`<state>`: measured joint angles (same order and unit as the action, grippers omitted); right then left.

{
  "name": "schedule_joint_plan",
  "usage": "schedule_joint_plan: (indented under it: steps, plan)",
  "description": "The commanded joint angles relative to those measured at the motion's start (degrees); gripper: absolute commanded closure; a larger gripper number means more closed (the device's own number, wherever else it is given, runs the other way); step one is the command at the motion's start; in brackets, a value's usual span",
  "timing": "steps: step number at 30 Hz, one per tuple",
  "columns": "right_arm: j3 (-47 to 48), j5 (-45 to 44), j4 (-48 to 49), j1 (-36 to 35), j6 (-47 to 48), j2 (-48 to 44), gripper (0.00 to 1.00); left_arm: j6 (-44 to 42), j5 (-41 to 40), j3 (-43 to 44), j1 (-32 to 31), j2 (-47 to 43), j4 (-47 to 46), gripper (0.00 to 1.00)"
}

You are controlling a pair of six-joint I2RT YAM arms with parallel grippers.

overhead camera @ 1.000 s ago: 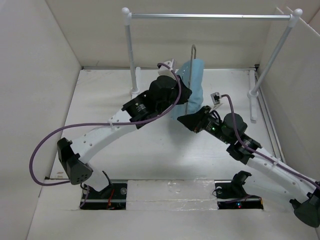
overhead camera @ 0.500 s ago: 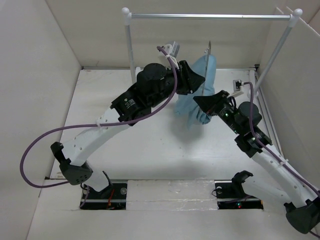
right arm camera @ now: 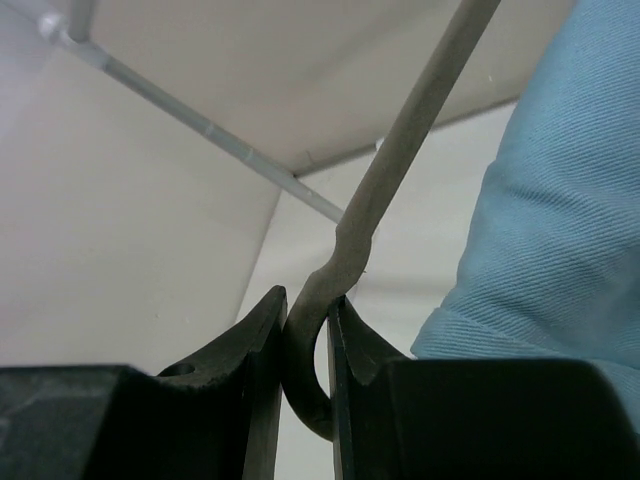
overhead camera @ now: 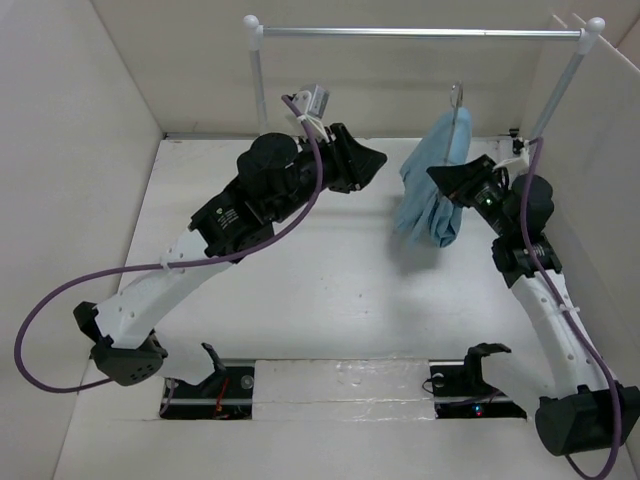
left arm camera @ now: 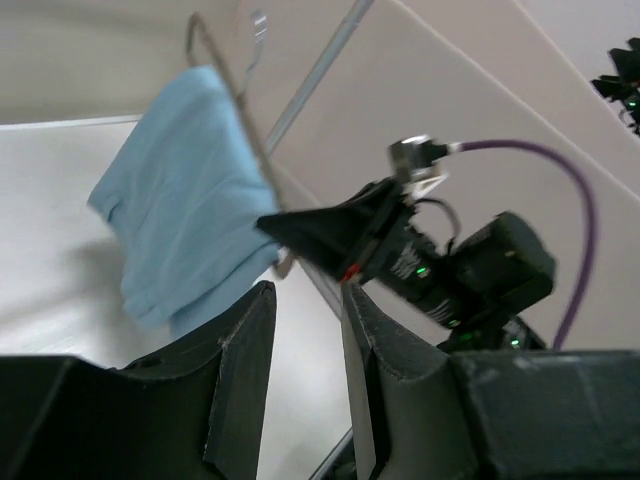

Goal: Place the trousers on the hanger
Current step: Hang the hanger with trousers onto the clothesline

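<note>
**A:** Where are the trousers point(overhead camera: 428, 195)?

**B:** Draped over the hanger point(right arm camera: 400, 150), hanging free in the air above the far right corner of the desk point(overhead camera: 300, 300). The cloth looks bunched rather than smooth, and none of it seems to rest on the desk.

**A:** What carries it?

**B:** The right tool point(right arm camera: 307, 315). Its fingers are pressed together on the curved end of the hanger's thin frame, with the blue cloth just beside them. The left tool point(left arm camera: 305, 295) is well apart from it, over the far middle of the desk. Its fingers are slightly spread and there is nothing between them.

**A:** So which step is this?

**B:** I'd say the draping itself is done and the loaded hanger is being carried. The wire hook points up towards the white rail point(overhead camera: 420, 32) but isn't on it.

**A:** And next?

**B:** Probably lifting the hook over the rail, if that is where the hanger is meant to end up. That calls for keeping the hanger level so the thin fabric doesn't slide off. The grip is at one end only, so the hanger could tip. The free left tool could steady the cloth.
</note>
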<state>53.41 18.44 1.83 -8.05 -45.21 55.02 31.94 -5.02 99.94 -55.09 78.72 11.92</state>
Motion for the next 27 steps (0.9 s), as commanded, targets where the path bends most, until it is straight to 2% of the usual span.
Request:
schedule_joint_plan:
  steps: [1,6,10,13,17,27]
  plan:
    - [7.9,6.4,23.4,3.1,0.7,-2.0,1.0,-0.7,-1.4,-3.5,1.7,-4.3,-0.8,0.71]
    - [11.7,8.8,24.7,8.1,-0.2,-0.4,1.0,-2.0,-4.6,-10.0,1.7,-7.1,1.3,0.69]
    - [14.8,10.8,30.7,13.4,-3.4,3.6,1.0,-1.9,-5.2,-14.7,1.7,-9.5,1.5,0.65]
    - [17.5,11.4,35.2,14.6,-5.4,7.9,1.0,-1.7,-5.0,-17.7,1.7,-10.2,1.2,0.64]
    - [22.5,12.1,36.3,16.3,-5.9,13.7,1.0,-1.6,-5.8,-21.3,1.7,-10.6,1.7,0.63]
    - [22.2,14.2,42.3,23.3,-10.2,20.4,1.0,-1.3,-6.7,-24.8,1.7,-11.5,2.1,0.63]
